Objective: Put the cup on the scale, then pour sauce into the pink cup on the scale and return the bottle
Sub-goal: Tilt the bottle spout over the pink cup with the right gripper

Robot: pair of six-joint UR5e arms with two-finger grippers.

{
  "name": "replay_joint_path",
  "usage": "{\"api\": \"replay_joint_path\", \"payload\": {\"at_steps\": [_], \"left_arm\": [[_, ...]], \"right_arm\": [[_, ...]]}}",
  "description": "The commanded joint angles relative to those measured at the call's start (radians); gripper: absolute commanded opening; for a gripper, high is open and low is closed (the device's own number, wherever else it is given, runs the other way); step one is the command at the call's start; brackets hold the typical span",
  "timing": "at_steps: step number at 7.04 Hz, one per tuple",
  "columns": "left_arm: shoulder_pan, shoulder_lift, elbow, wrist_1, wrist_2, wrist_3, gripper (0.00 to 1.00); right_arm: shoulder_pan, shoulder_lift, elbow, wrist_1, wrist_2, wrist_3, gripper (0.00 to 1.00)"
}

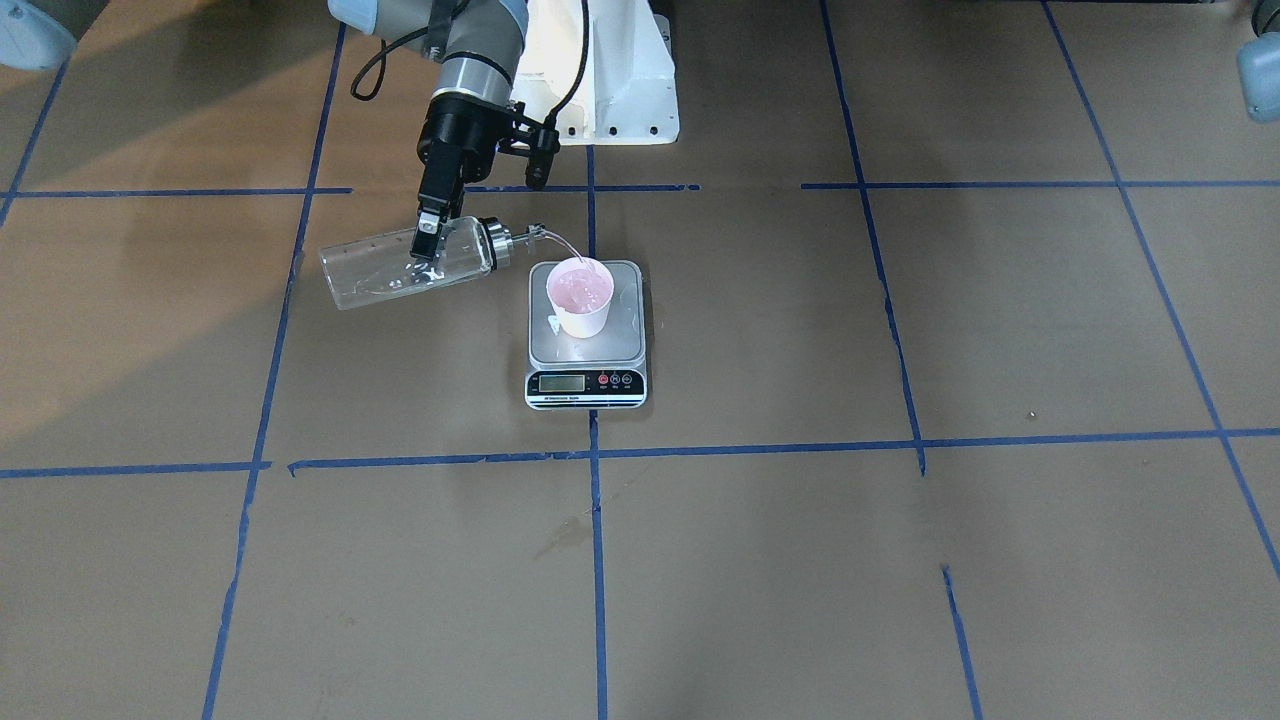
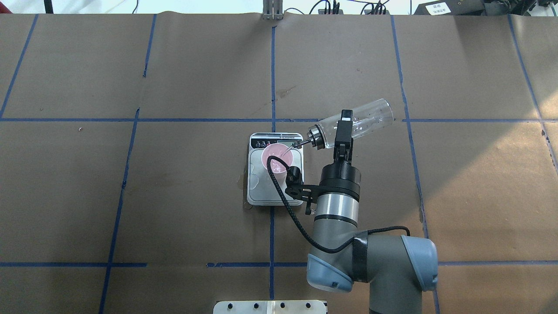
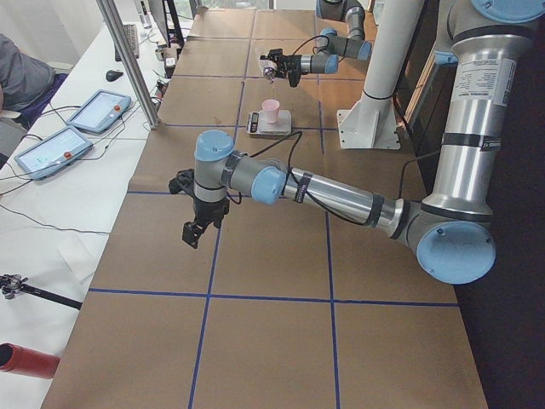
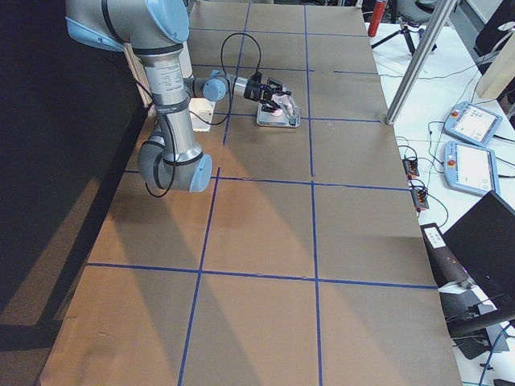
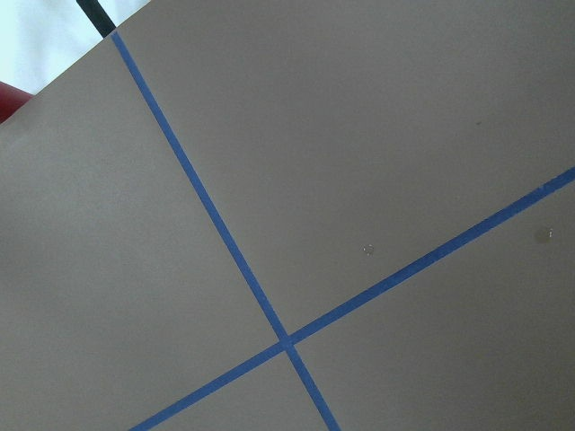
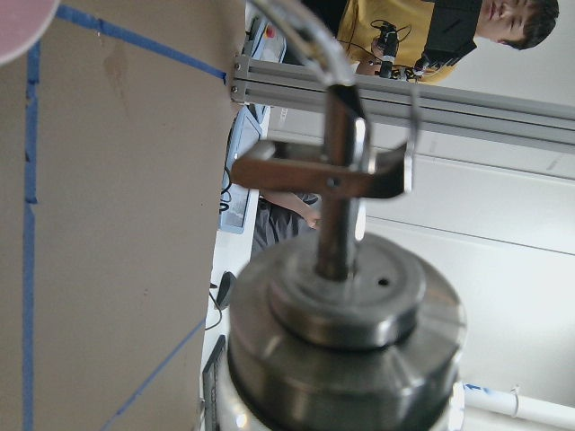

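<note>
The pale-pink cup [image 1: 581,296] stands upright on the steel platform of the scale [image 1: 622,342], towards its back left. My right gripper [image 1: 428,235] is shut on the clear glass bottle [image 1: 400,265] and holds it almost level, tipped spout-down. The metal spout [image 1: 545,236] is over the cup's rim and a thin stream runs into the cup. The overhead view shows the same gripper [image 2: 344,126], bottle [image 2: 364,117] and cup [image 2: 276,155]. The right wrist view shows the metal cap [image 6: 346,332] close up. My left gripper [image 3: 194,232] hangs over bare table far from the scale; it is wide open.
The white robot base [image 1: 610,80] stands just behind the scale. Blue tape lines grid the brown table. An aluminium post [image 3: 128,60] and two tablets [image 3: 98,111] are at the operators' edge. A person [image 6: 503,22] shows beyond the table.
</note>
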Motion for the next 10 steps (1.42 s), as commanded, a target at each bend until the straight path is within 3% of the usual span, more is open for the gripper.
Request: {"api": "replay_joint_path", "payload": {"at_steps": [1, 4, 6, 8, 10], "left_arm": [[0.000, -0.001, -0.004, 0.000, 0.000, 0.000, 1.00], [0.000, -0.002, -0.006, 0.000, -0.002, -0.002, 1.00], [0.000, -0.002, -0.004, 0.000, -0.002, -0.003, 1.00], [0.000, -0.005, -0.006, 0.000, -0.002, -0.005, 1.00], [-0.009, -0.008, -0.011, 0.002, 0.000, -0.010, 1.00]], "right_arm": [[-0.005, -0.010, -0.047, 0.186, 0.028, 0.037, 0.00], [0.000, -0.003, -0.030, 0.324, 0.112, 0.094, 0.00], [0.007, -0.048, 0.112, 0.348, 0.183, 0.121, 0.00], [0.024, -0.082, 0.181, 0.348, 0.258, 0.320, 0.00], [0.117, -0.081, 0.204, 0.351, 0.428, 0.581, 0.00]]}}
